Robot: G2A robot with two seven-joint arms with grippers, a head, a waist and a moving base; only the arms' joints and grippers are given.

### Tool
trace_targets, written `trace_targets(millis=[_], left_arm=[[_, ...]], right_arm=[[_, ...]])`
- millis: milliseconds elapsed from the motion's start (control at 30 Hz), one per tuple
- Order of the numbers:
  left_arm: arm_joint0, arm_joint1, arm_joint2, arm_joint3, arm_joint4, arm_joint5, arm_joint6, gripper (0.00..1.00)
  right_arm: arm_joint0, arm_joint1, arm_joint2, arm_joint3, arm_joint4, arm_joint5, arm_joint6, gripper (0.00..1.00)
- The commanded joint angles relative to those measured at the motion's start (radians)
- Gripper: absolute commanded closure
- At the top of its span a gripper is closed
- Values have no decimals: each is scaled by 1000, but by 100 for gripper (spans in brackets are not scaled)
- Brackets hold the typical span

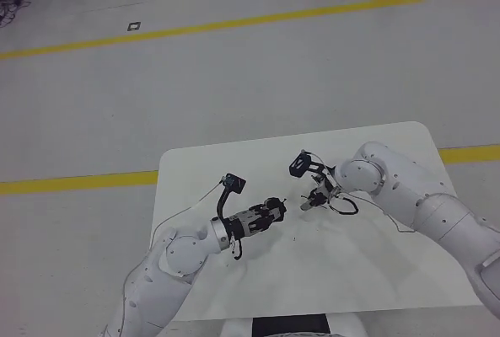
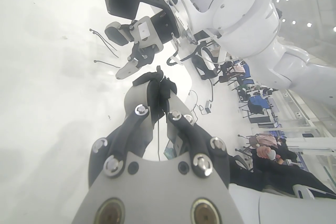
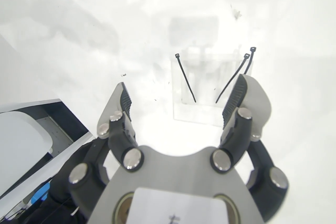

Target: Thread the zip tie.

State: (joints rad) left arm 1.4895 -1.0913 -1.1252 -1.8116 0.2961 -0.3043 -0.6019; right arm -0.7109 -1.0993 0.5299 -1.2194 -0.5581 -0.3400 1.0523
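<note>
Nearest, the left gripper [image 2: 158,83] is closed, black-wrapped tips pressed together; whether the thin black strand [image 2: 159,135] between them is gripped cannot be told. Beyond it, the right gripper [image 3: 183,86] is held open toward three zip ties [image 3: 187,79] leaning in a clear holder [image 3: 197,112] near the middle of the surface [image 1: 334,270]. Light, springy and slick, a tie is judged best pinched just below its head.

I find no writing I can read. A small white label [image 2: 143,29] sits on the body of the right gripper [image 2: 119,53], its print too fine to make out. In the right wrist view, a white label [image 3: 174,209] at that gripper's base bears only a cut-off mark.
</note>
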Motion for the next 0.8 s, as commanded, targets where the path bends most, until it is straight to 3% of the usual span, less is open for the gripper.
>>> trace_targets(millis=[0,167,400,767], left_arm=[[0,0,0,0,0,0,0,100],[0,0,0,0,0,0,0,100],[0,0,0,0,0,0,0,100],[0,0,0,0,0,0,0,100]], right_arm=[[10,4,-24,2,-1,0,-19,65],[36,19,-77,2,7,0,-53,80],[68,37,-138,12,33,0,-76,88],[117,40,-225,32,72,0,-104,84]])
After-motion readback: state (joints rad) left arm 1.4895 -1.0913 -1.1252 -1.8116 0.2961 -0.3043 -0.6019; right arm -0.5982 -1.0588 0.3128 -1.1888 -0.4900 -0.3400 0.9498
